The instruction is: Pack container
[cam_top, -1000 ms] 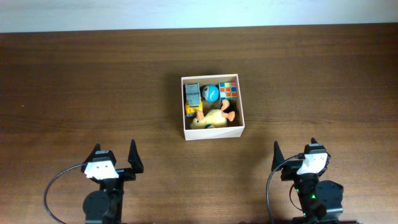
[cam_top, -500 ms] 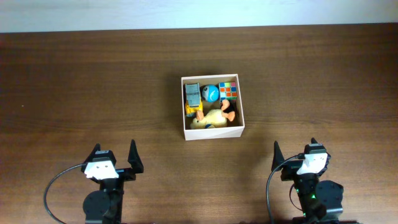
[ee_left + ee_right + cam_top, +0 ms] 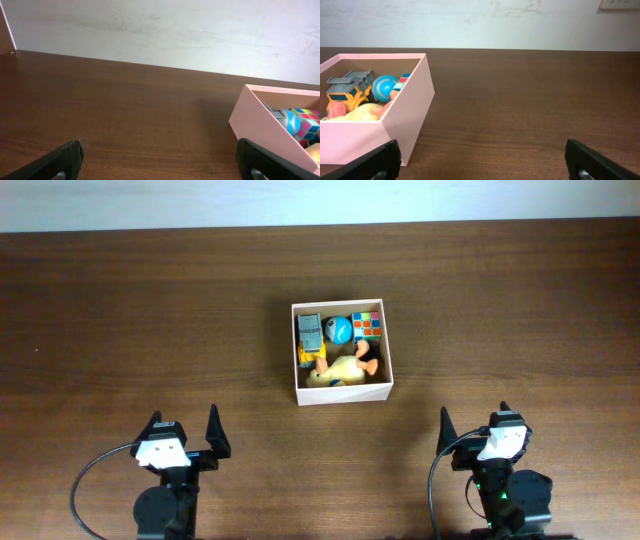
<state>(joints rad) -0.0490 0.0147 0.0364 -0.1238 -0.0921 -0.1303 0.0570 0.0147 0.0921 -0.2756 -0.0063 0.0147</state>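
The container [image 3: 343,393] is a square pink-walled box at the table's middle. It holds a grey and yellow toy truck [image 3: 310,335], a blue ball [image 3: 339,330], a colour cube [image 3: 368,326] and a yellow plush duck [image 3: 338,372]. My left gripper [image 3: 183,428] is open and empty at the front left, well apart from the box. My right gripper [image 3: 474,421] is open and empty at the front right. The box shows at the right of the left wrist view [image 3: 260,115] and at the left of the right wrist view [image 3: 395,120].
The brown wooden table [image 3: 130,330] stretches to a white wall [image 3: 160,30] at the back. No other loose objects show on it.
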